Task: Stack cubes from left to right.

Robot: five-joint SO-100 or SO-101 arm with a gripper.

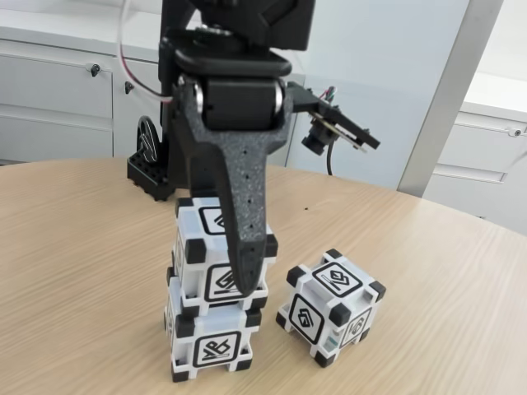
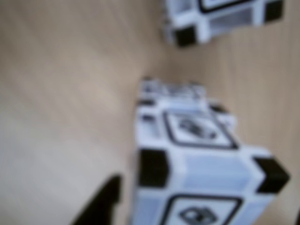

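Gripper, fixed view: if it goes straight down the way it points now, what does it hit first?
Probably the bottom cube. The gripper points down around the top cube, and the lower cube sits directly beneath. Depth is unclear, so contact is uncertain.

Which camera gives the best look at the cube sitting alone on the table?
The fixed view: the lone cube shows whole and sharp, resting tilted on the table right of the two-cube stack. The wrist view catches just a blurred corner of it at the top edge.
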